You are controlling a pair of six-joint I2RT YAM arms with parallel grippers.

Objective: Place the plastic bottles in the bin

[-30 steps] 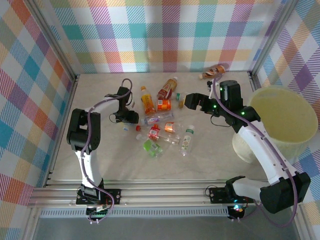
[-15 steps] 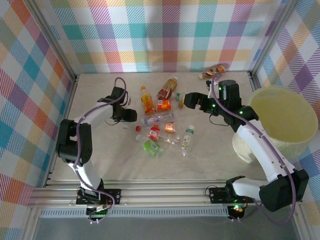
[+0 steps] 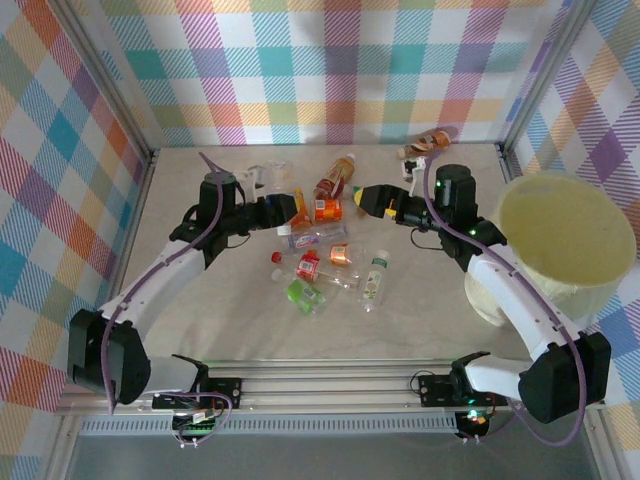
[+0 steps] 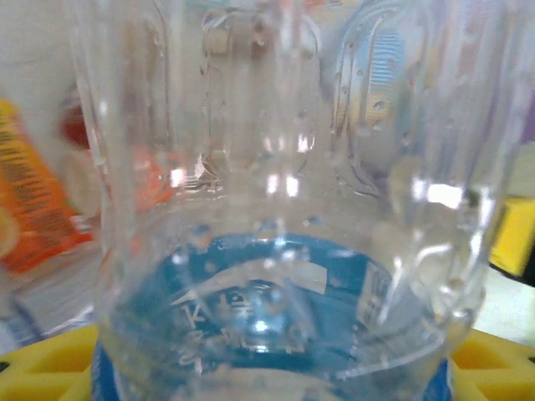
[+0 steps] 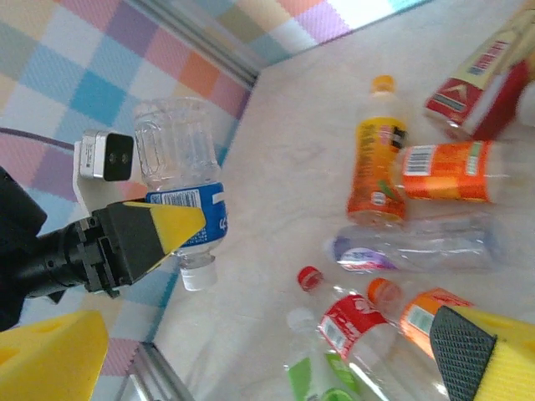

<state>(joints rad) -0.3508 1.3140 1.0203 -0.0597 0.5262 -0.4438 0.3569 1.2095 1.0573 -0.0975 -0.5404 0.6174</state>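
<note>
I read the left claw [image 5: 191, 219] as clamped on a clear ribbed plastic bottle with a blue label and white cap [image 5: 177, 149]. It grips the label band, with the cap pointing down and the bottle held off the table. In the left wrist view the bottle's transparent wall sits close against the lens, with yellow finger pads [image 4: 489, 359] at the lower corners. The right claw [image 3: 367, 200] has its jaws spread wide with nothing between them, and it sits beside the far end of the bottle cluster. The large round pale cream plastic bin [image 3: 488, 292] stands at the right edge of the beige table [image 3: 200, 320], well apart from the held bottle — the right arm lies between them. Other bottles lie loose on the table: an orange bottle with an orange cap [image 5: 376, 159], an orange-labelled bottle [image 5: 447, 171] just beside it, a clear bottle lying flat [image 5: 418, 242], a red-labelled bottle [image 5: 355, 322] — and more nearer the arm bases.
</note>
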